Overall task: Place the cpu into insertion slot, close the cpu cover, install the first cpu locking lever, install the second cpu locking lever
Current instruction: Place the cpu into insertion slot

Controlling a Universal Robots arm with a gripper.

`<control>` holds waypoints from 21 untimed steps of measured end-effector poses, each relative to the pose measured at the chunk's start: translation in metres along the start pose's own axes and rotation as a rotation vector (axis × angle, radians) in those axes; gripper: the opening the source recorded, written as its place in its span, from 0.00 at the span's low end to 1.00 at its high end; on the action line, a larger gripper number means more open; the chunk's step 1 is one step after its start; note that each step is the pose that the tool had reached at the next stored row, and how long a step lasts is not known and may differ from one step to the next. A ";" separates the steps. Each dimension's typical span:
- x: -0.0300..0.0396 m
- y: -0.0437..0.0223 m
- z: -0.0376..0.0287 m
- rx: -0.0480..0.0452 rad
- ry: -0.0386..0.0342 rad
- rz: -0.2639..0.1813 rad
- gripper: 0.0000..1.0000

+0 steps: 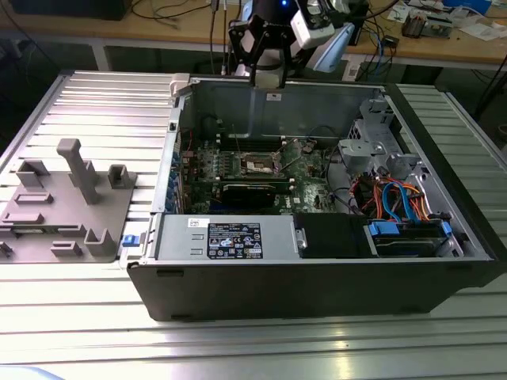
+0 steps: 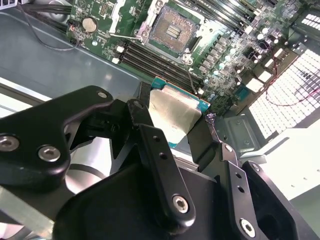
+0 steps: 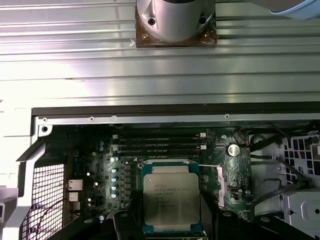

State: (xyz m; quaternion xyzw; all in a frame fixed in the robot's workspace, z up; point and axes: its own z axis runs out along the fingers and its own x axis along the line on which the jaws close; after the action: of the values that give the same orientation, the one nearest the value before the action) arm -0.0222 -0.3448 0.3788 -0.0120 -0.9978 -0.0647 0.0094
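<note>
Gripper (image 2: 172, 125) fingers (image 2: 155, 145) are clamped on the cpu (image 2: 175, 107), pinching it by opposite edges, with its silver-grey top turned toward both wrist views. The held chip hangs above the green motherboard (image 2: 100, 37) inside the open computer case (image 1: 317, 277). It is apart from the insertion slot (image 2: 172, 27), whose contact field lies uncovered further along the board.

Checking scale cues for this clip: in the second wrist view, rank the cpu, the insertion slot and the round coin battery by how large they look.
1. the cpu, but it is nearest the camera, so its lead is unsure.
2. the insertion slot.
3. the coin battery, clearly smallest.
</note>
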 end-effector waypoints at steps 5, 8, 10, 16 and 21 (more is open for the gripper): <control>0.0006 -0.0021 -0.0002 0.0000 0.0002 -0.002 0.54; 0.0006 -0.0022 -0.0003 0.0002 0.0003 -0.002 0.54; 0.0007 -0.0023 -0.0001 0.0003 0.0003 -0.002 0.54; 0.0006 -0.0025 0.0019 0.0003 0.0002 -0.002 0.54; 0.0006 -0.0026 0.0028 0.0003 0.0002 -0.002 0.54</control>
State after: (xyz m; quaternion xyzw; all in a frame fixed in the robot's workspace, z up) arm -0.0229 -0.3470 0.3757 -0.0111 -0.9978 -0.0645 0.0094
